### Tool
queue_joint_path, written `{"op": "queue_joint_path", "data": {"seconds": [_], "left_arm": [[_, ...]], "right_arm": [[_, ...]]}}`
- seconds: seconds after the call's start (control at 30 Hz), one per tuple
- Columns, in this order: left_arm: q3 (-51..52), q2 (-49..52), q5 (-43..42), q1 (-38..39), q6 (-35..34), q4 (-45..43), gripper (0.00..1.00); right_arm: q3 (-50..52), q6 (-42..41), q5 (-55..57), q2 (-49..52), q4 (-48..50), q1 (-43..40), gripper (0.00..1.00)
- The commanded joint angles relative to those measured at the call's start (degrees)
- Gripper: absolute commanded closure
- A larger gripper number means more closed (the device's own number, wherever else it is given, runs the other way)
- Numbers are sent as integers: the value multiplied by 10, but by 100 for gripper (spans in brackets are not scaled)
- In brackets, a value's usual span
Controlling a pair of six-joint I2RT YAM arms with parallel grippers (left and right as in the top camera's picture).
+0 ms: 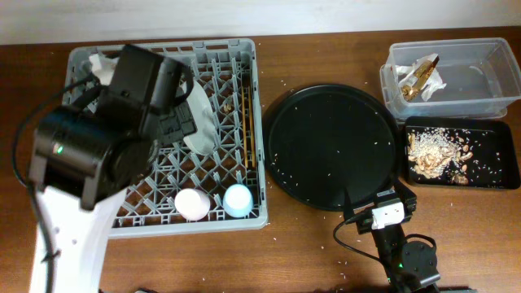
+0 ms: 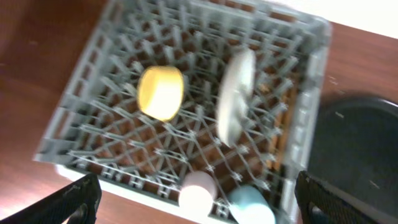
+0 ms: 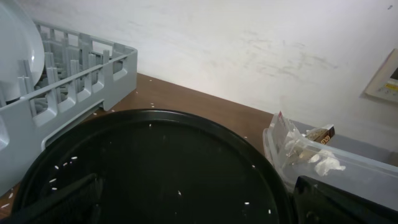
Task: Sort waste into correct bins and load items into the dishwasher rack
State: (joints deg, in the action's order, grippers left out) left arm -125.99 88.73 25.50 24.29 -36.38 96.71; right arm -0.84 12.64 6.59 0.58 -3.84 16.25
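Observation:
The grey dishwasher rack (image 1: 259, 122) holds the pink cup (image 1: 193, 203), blue cup (image 1: 237, 199), pale plate (image 1: 205, 124) on edge and chopsticks (image 1: 247, 122). The left wrist view shows the yellow bowl (image 2: 161, 92), plate (image 2: 235, 93), pink cup (image 2: 198, 190) and blue cup (image 2: 250, 204) in the rack (image 2: 68, 124). My left gripper (image 2: 199, 208) hangs open and empty above the rack. The clear tub (image 1: 480, 77) holds the napkin and wrapper (image 1: 419, 75). The black rectangular tray (image 1: 488, 155) holds food scraps (image 1: 435, 155). My right gripper (image 3: 199, 205) is open and empty at the round tray's near edge.
The large round black tray (image 1: 334, 146) lies between the rack and the bins, dotted with rice grains. Stray grains lie on the wooden table (image 1: 309, 252). The left arm's body (image 1: 98, 146) covers the rack's left half in the overhead view. A pale wall stands behind the table.

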Motion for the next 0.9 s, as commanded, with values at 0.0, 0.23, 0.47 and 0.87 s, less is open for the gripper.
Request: {"op": "queue_joint_path", "data": {"seconds": [0.0,0.23,0.47,0.87], "left_arm": [[2,-46,-114,-1,31,0,1],[85,-148,9,-5,181,-161,1],[618,-533,-78,-207,181,-523,1],[1148,-876,-129,-272,181,-815,1]], "right_arm": [[5,2,1,-4,-2,-2,2],[5,2,1,-4,-2,-2,1],[5,2,1,-4,-2,-2,2],[5,2,1,-4,-2,-2,2]]}}
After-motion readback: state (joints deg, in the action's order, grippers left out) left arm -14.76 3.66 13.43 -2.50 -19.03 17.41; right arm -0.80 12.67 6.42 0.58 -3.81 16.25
